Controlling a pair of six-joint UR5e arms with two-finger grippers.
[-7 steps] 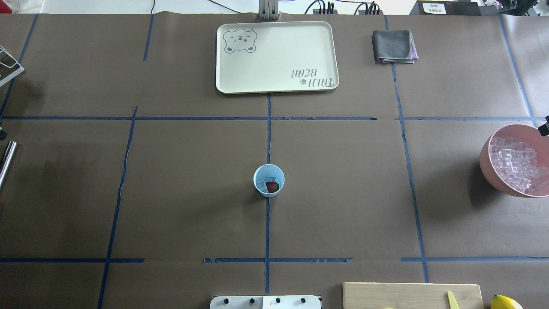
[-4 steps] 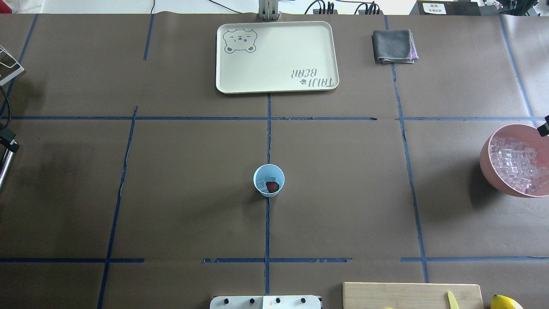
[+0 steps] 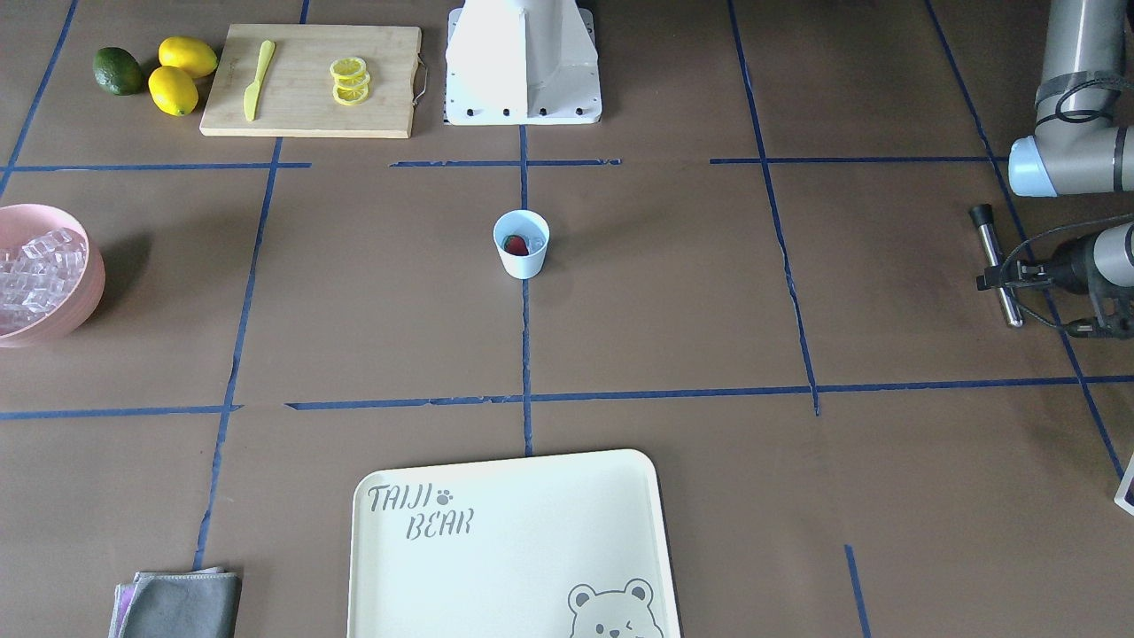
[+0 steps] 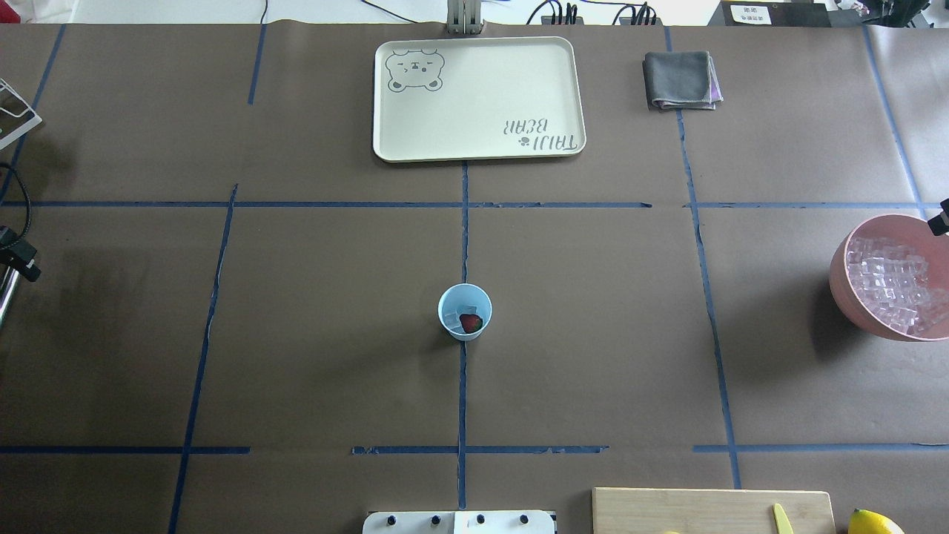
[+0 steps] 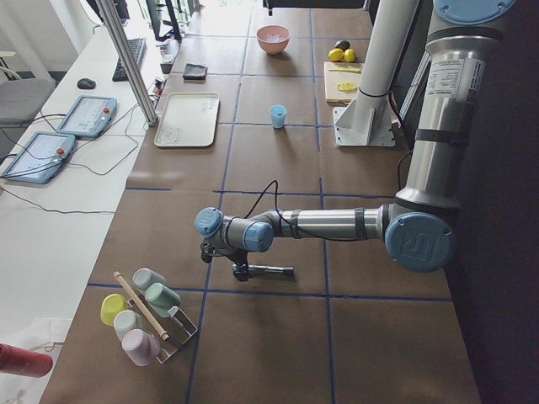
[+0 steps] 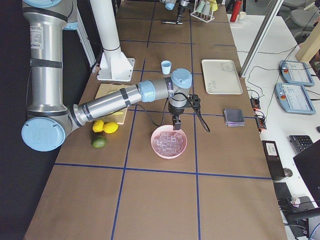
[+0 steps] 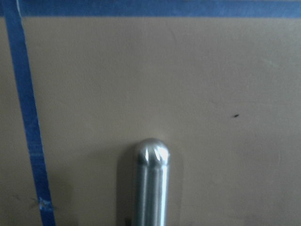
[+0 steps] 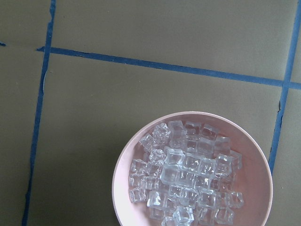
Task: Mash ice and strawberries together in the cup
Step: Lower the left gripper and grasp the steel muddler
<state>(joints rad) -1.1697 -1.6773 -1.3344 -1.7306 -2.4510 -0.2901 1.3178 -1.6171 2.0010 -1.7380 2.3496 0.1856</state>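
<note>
The light-blue cup (image 4: 465,331) stands at the table's centre, also seen from the front (image 3: 521,259). In it lie a red strawberry (image 4: 470,322) and some clear ice (image 4: 451,319). More ice (image 8: 183,174) fills the pink bowl (image 4: 841,293) at the table's right edge. My right gripper (image 4: 940,221) hangs over that bowl's far rim; I cannot tell its state. Far to the left, my left gripper (image 3: 999,282) points down over a steel muddler rod (image 3: 994,252) lying on the table. Its fingers (image 3: 982,282) straddle the rod and look open.
A cream tray (image 4: 478,96) and a folded grey cloth (image 4: 680,80) lie at the far side. A cutting board (image 3: 301,97) with lemon slices and a yellow knife, two lemons (image 3: 173,89) and a lime sit by the robot base. A rack of cups (image 5: 143,316) stands at the left end.
My left gripper has come in from the table's left edge and settled over the muddler rod. The rod, cup and right gripper have not moved.
</note>
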